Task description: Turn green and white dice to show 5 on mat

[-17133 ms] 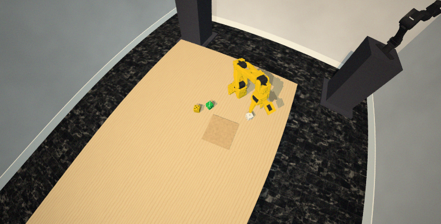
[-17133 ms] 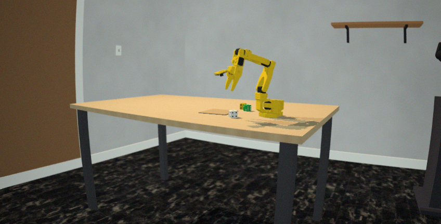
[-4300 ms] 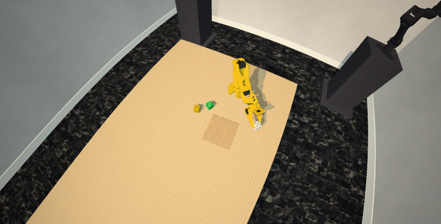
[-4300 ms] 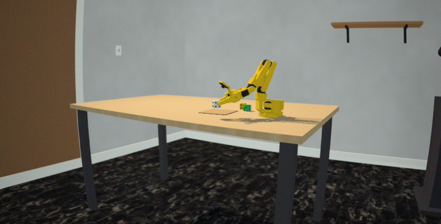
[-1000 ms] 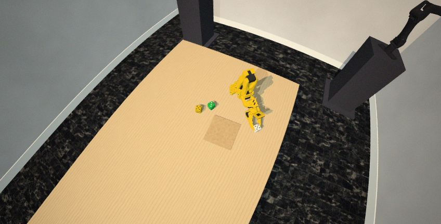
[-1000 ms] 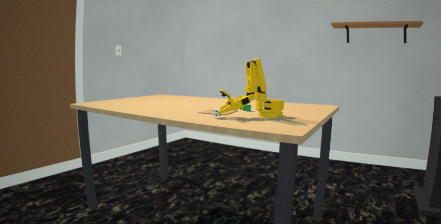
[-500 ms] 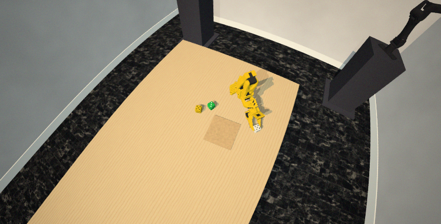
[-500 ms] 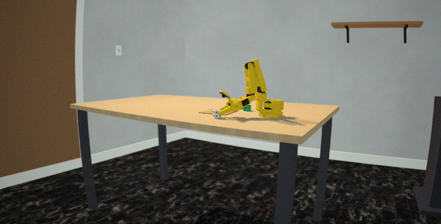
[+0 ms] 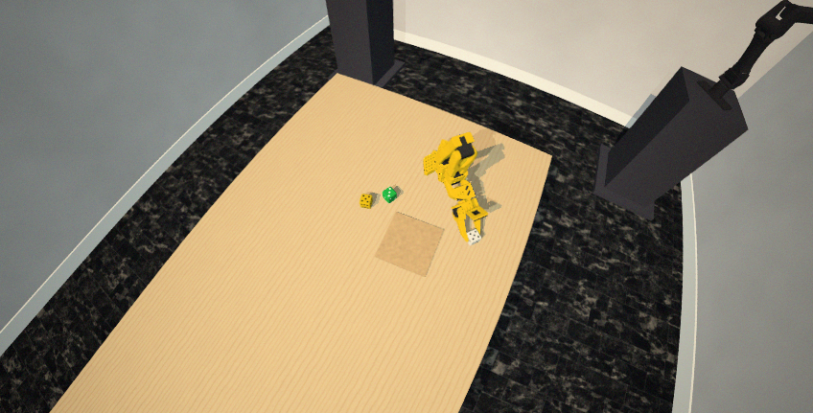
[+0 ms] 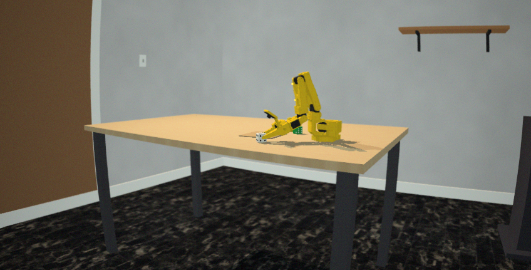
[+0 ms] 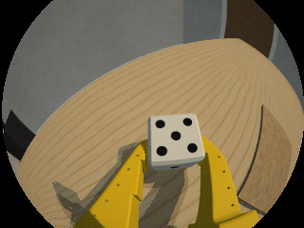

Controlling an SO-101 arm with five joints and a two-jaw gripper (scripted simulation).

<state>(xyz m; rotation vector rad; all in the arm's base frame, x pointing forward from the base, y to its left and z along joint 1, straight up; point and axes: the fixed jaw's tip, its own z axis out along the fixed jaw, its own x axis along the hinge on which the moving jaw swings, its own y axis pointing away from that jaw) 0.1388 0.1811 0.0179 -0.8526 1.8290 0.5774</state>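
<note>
My gripper (image 9: 473,232) is shut on the white die (image 9: 473,236), low at the table top just right of the mat (image 9: 409,242). In the wrist view the white die (image 11: 177,142) sits between my two yellow fingers with its five-pip face toward the camera. In the side view the white die (image 10: 260,137) is at the fingertips, at or just above the table. The green die (image 9: 389,194) and the yellow die (image 9: 366,199) lie on the bare table beyond the mat's far left corner, a little apart. The green die (image 10: 297,129) shows partly behind my arm.
The mat's edge shows at the right of the wrist view (image 11: 266,155). The arm's base (image 9: 451,159) stands near the table's right edge. Two dark pedestals with black robot arms stand on the floor beyond the table.
</note>
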